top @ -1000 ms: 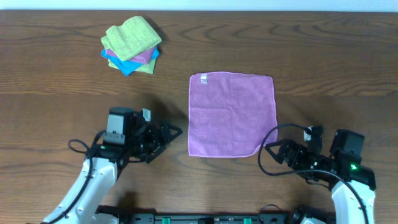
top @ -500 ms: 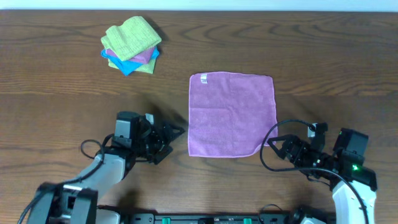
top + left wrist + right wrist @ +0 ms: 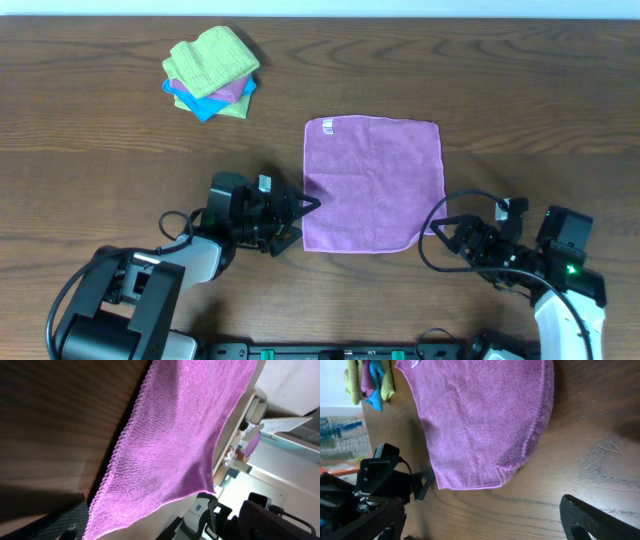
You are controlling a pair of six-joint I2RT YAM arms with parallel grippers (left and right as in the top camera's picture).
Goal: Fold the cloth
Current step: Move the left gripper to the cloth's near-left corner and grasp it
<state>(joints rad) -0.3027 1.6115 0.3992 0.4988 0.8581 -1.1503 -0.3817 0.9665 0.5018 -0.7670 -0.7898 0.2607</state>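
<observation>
The lilac cloth (image 3: 373, 185) lies flat and square on the wooden table, its small white label (image 3: 326, 126) at the far left corner. My left gripper (image 3: 303, 222) is open at the cloth's near left corner. In the left wrist view the cloth (image 3: 180, 445) fills the middle and its corner reaches down beside one dark finger (image 3: 55, 522). My right gripper (image 3: 440, 238) is open just off the near right corner. The right wrist view shows bare wood between its fingers (image 3: 590, 520), with the cloth (image 3: 480, 425) ahead of them.
A pile of folded cloths (image 3: 212, 72), lime-green on top with blue and pink beneath, sits at the far left. It also shows as a pile of cloths (image 3: 370, 380) in the right wrist view. The left arm (image 3: 385, 480) stands opposite the right gripper.
My left gripper has moved right along the table up to the cloth's near left corner. The right gripper has shifted only slightly. The cloth has not moved.
</observation>
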